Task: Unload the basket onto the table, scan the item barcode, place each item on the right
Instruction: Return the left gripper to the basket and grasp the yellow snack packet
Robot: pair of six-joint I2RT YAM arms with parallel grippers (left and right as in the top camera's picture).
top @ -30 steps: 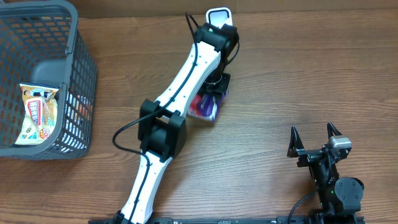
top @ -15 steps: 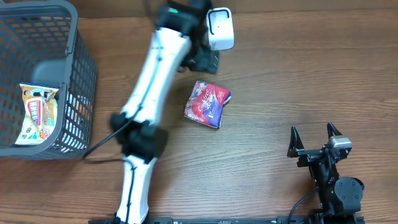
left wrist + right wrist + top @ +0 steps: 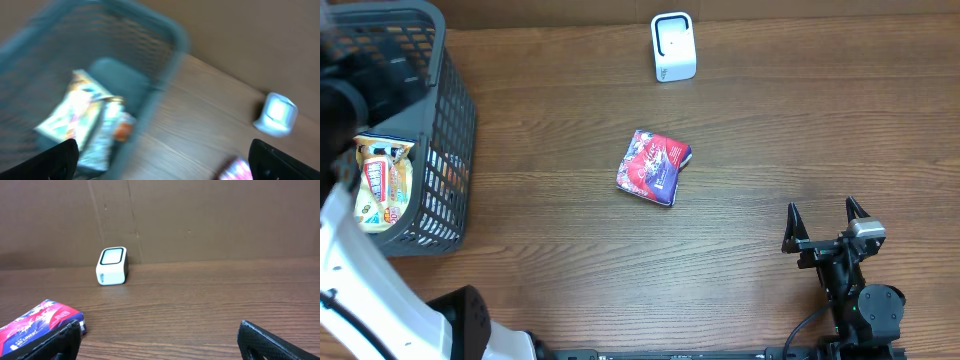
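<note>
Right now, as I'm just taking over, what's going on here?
Nothing is held. The left gripper hangs open by the grey basket, which holds snack packets. A red-and-purple packet lies on the table, apart from the white scanner. The right gripper rests open, away from both.

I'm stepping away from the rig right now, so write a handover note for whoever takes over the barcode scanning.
Left gripper: open, empty, at the grey basket.
Right gripper: open, empty, parked near right of the table.
Red-purple packet lies mid-table, in front of the white scanner; snack packets sit in the basket.
Done: left gripper let that packet go within the last second; whether it scanned is not shown.
Left: fetch the next packet from the basket and show its barcode to the scanner.
</note>
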